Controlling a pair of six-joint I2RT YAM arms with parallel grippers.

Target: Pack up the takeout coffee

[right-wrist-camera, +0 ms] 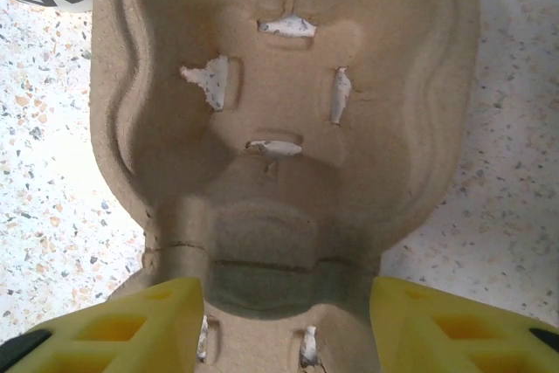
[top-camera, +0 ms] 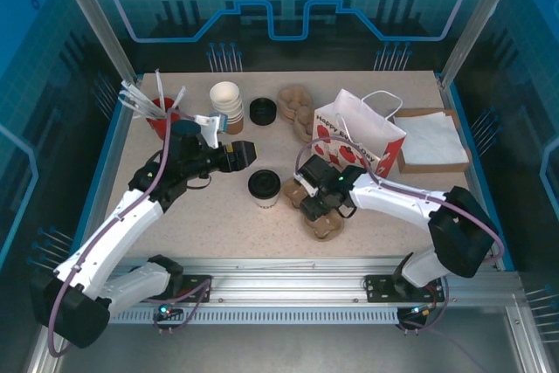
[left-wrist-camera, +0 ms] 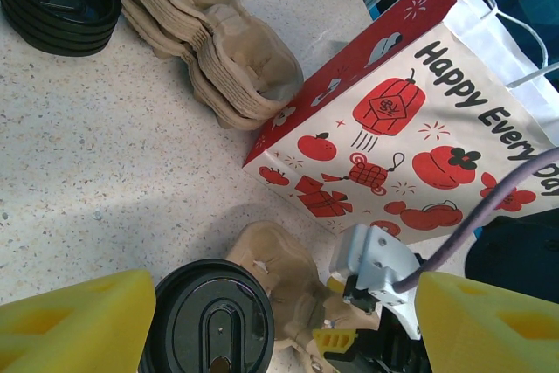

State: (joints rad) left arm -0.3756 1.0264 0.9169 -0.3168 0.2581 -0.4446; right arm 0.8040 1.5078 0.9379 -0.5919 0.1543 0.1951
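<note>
- The takeout coffee [top-camera: 264, 185] stands upright on the table [top-camera: 218, 220], near the middle. Its black lid is on.
- The cup is not in the paper bag [top-camera: 362, 137]. The bag stands to the right of it and a bit farther back.
- A brown cardboard cup tray [right-wrist-camera: 288, 111] lies flat on the table, just to the right of the coffee.
- The left gripper [top-camera: 247, 154] is well above the table, on the far left side of the coffee. Its two yellow fingers are spread wide and hold nothing.
- The right gripper [right-wrist-camera: 288, 325] is over the cup tray. Its fingers are at the thin middle part of the tray. I cannot tell if they are up against it or if they squeeze it.
- At the far side of the table are a stack of white cups [top-camera: 226, 102], some loose black lids [top-camera: 263, 111] and a pile of more trays [top-camera: 297, 111].
</note>
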